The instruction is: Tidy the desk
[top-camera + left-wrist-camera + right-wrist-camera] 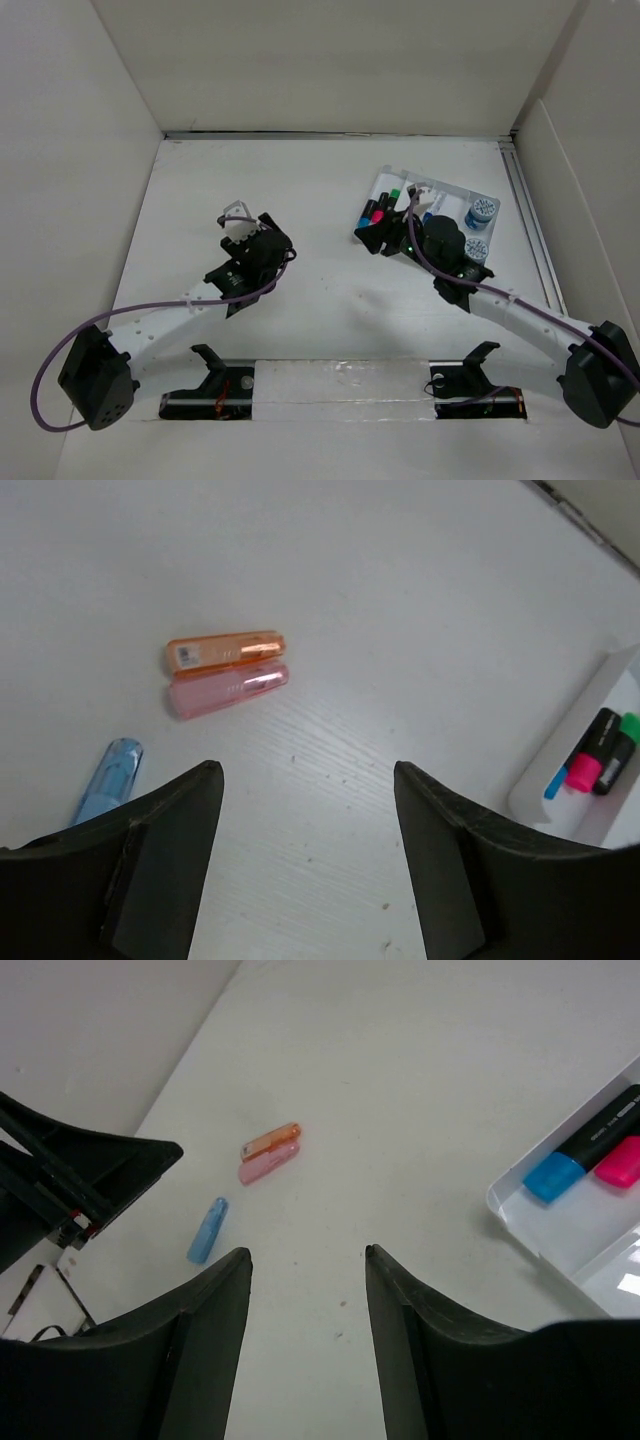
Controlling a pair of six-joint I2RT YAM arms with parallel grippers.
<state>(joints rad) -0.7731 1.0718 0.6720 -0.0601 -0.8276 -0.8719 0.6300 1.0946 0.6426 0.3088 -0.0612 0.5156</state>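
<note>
Well, the left gripper (pixel 308 770) hangs wide open over the desk (pixel 400 590), with nothing between its fingers. It is over the left half of the big white top.

Three small see-through plastic things lie just ahead of it. I cannot tell what they are. The blue piece (pixel 108 780) is the most to the left and lies alone, near the left finger. A bit to the right are the pink piece (pixel 228 690) and the orange piece (pixel 225 651). These two lie side by side and touch along their long sides.

I think the job now is to pick up one of these and take it to the tray. The blue piece looks the easiest, since nothing is next to it. The gripper should turn so its fingers close across the thin side, come straight down, and squeeze softly, as the plastic looks smooth and could slip. For the pair, one finger would have to go between them, and that could push the other piece away. It may be better to nudge them apart first.

Further right, the right gripper (pixel 305 1252) is open too and holds nothing. It hangs just beside the tray (pixel 515 1210), which sits on the right half of the desk. A blue marker (pixel 575 1160) and a pink marker (pixel 622 1158) lie in it. This arm should keep out of the way when the left one comes over.
</note>
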